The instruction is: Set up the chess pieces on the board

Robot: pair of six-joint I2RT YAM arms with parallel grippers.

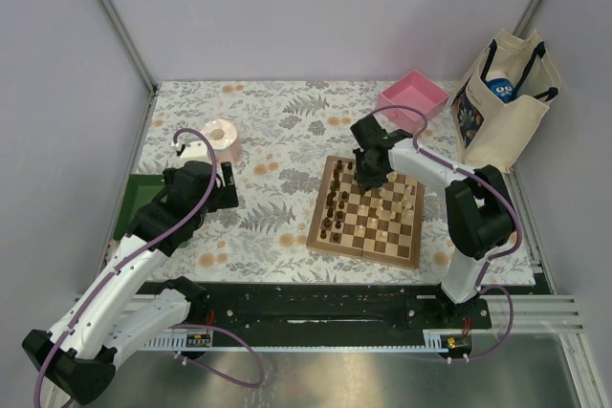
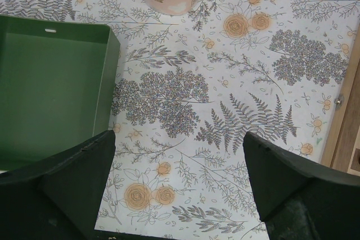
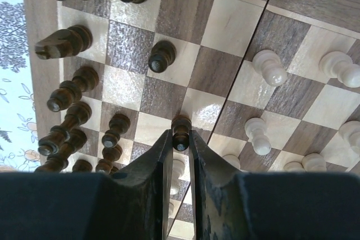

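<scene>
Floral tabletop (image 1: 287, 121); dark pawn (image 3: 180, 131) upright

The chessboard (image 1: 361, 253) lies right of centre on the bench (image 1: 277, 112), a tray (image 1: 413, 93) behind it, a tote bag (image 1: 507, 117) farther right, a paper roll (image 1: 222, 139) left.

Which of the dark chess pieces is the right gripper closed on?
The dark pawn pinched in the right gripper, out by the board's centre fold; the other dark pieces sit untouched, mostly toward the edge.
</scene>
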